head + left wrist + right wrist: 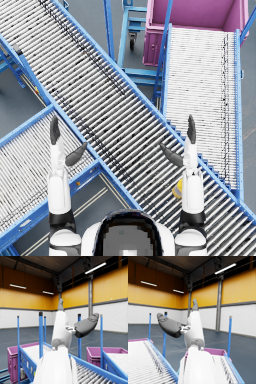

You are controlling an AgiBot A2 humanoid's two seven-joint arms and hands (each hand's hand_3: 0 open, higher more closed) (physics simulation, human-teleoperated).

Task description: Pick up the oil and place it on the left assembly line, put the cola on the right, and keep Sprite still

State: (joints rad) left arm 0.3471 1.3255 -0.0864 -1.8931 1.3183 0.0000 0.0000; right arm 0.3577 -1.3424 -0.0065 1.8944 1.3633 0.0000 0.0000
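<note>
Nothing looks sorted yet: the left hand (pixel 59 149) and right hand (pixel 185 150) are spread wide and empty, and a yellow item (pixel 177 189), perhaps the oil, lies on the conveyor (pixel 100 100).

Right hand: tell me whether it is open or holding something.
Open. The right hand holds nothing in the head view; its thumb stands apart from its raised fingers.
</note>
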